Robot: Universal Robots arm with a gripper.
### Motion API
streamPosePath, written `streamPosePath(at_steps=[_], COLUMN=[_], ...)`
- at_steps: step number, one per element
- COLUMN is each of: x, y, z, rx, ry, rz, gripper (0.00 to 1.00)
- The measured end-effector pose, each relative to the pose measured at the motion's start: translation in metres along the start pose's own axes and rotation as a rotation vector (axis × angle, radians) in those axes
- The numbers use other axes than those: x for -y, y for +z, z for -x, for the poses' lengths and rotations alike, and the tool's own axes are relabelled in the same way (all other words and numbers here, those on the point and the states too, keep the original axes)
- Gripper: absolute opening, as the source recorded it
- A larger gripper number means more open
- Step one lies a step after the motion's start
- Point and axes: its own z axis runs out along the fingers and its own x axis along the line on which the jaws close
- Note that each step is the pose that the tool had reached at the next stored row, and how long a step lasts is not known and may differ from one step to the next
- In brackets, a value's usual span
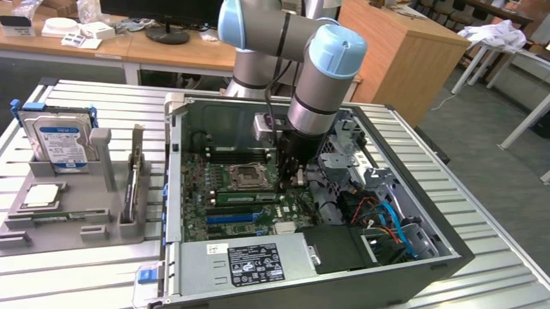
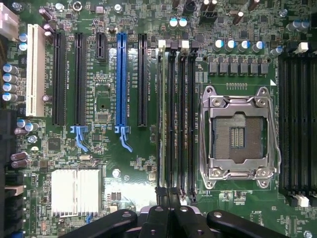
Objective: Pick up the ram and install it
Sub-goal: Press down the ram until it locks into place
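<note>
Pincer [image 1: 292, 181]: fingers brought together, nothing seen between them; hangs tip-down inside the case [image 1: 447, 257], low over the board [image 2: 104, 148].
Pincer, wrist view [image 2: 168, 212]: dark fingertips sit over one end of the slot bank [image 2: 176, 119].
Ram [image 2: 161, 119]: pale green stick lying in the outer slot of that bank, running straight away from the fingertips; its near end is just at the pincer. Whether the tips touch it, cannot tell.
Socket [image 2: 237, 131]: just beside the bank, on the side away from the ram; open, metal frame round it.
Blue slot [image 2: 122, 79]: the other side of the ram from the socket, near.
Heatsink [image 2: 75, 192]: past the blue slot, level with the fingertips.
Holder [image 1: 64, 206]: grey, outside the case, well apart from the pincer.
Drive [image 1: 58, 143]: stands upright in the holder.
Thin board [image 1: 133, 177]: on edge in the holder, on its side nearer the pincer.
</note>
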Motion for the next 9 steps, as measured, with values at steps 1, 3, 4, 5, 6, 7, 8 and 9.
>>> streamPosePath(at_steps=[1,3,4,5,6,7,8,9], x=[-0.0001,-0.0001,-0.0002,-0.0002,-0.0003,-0.0003,-0.0003,-0.0004], y=[-0.0013,-0.0041,-0.0054,-0.0067,-0.0079,-0.0091,-0.0102,-0.0112], z=[0.0000,0.0001,0.0001,0.0002,0.0002,0.0002,0.0002,0.0003], rx=[0.0000,-0.0001,-0.0002,-0.0002,-0.0001,0.0000,-0.0002,-0.0002], ry=[0.000,0.000,0.000,0.000,0.000,0.000,0.000,0.000], rz=[0.0000,0.0000,0.0000,0.0001,0.0000,0.0000,0.0000,0.0001], gripper=[0.11,0.11,0.11,0.11,0.11,0.11,0.11,0.11])
